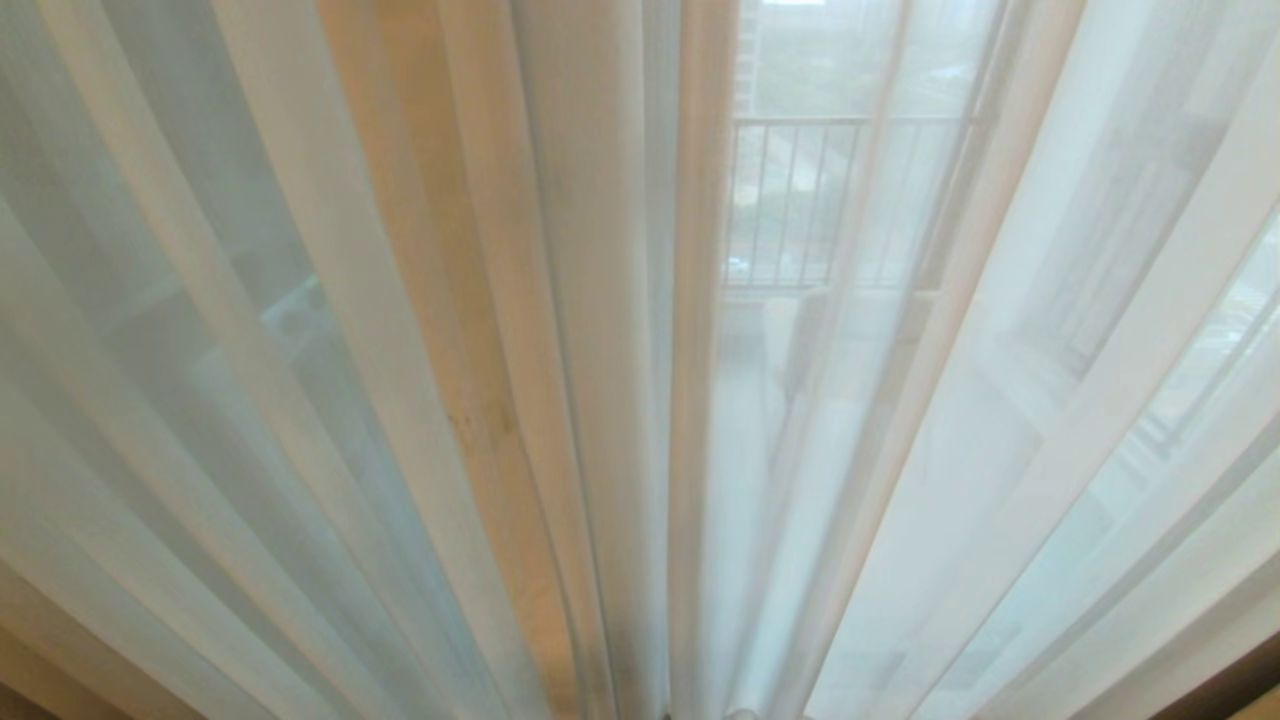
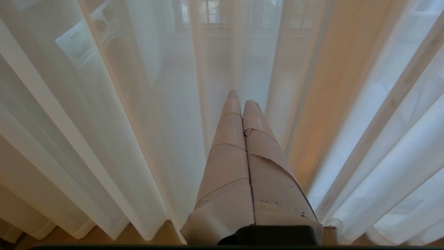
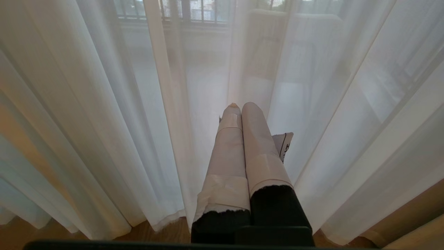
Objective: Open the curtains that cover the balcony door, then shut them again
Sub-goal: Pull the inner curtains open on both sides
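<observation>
Sheer white curtains (image 1: 330,400) in long vertical folds fill the head view, drawn together, with cream hemmed edges (image 1: 695,400) meeting near the middle. Behind them the balcony door (image 1: 965,170) shows through the fabric, with the balcony visible beyond it. Neither arm shows in the head view. In the left wrist view my left gripper (image 2: 241,98) is shut and empty, its tape-wrapped fingers pressed together and pointing at the curtains (image 2: 138,121) low near the floor. In the right wrist view my right gripper (image 3: 242,105) is likewise shut and empty, just short of the curtains (image 3: 329,104).
A black-barred balcony railing (image 1: 800,200) is visible through the fabric. Wooden floor (image 3: 166,232) shows under the curtain hems (image 2: 104,236). A darker brownish strip (image 1: 1220,680) stands at the lower right corner of the head view.
</observation>
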Motion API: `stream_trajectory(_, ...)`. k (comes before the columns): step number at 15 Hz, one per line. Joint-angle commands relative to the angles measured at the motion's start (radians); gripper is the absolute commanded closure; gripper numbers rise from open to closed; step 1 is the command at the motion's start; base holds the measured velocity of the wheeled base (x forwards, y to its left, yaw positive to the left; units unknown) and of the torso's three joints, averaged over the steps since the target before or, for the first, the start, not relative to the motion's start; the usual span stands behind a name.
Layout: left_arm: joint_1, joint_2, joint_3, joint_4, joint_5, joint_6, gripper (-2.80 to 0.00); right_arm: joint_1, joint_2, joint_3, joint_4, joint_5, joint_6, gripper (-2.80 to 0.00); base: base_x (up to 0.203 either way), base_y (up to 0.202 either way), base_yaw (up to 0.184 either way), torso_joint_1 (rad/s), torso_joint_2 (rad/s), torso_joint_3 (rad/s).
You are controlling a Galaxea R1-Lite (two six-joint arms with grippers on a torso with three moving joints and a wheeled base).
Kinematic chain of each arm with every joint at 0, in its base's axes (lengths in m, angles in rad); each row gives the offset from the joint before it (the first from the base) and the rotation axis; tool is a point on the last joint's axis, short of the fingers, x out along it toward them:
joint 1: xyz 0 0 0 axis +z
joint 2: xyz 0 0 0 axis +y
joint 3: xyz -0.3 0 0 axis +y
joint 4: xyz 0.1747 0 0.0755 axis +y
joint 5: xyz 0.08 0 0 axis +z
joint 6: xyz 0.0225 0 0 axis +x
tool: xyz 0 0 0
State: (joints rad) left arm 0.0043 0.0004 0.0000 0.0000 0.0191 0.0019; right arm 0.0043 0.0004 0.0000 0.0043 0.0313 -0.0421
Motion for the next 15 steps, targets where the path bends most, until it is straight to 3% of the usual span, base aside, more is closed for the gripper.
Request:
stream_trajectory(1, 0.000, 0.000, 0.000, 0.000, 0.001, 0.000, 0.00, 0.000, 0.000, 0.000, 0.000, 0.001, -0.001, 0.00, 0.000, 0.000, 0.000, 0.000, 0.00, 0.000)
stream_trajectory(13, 0.002, 0.000, -0.002, 0.000, -0.001, 0.003, 0.00, 0.000, 0.000, 0.000, 0.000, 0.001, -0.001, 0.00, 0.000, 0.000, 0.000, 0.000, 0.00, 0.000)
stream_trajectory(15, 0.000, 0.000, -0.004, -0.005, -0.002, 0.040, 0.00, 0.000, 0.000, 0.000, 0.000, 0.001, -0.001, 0.00, 0.000, 0.000, 0.000, 0.000, 0.00, 0.000)
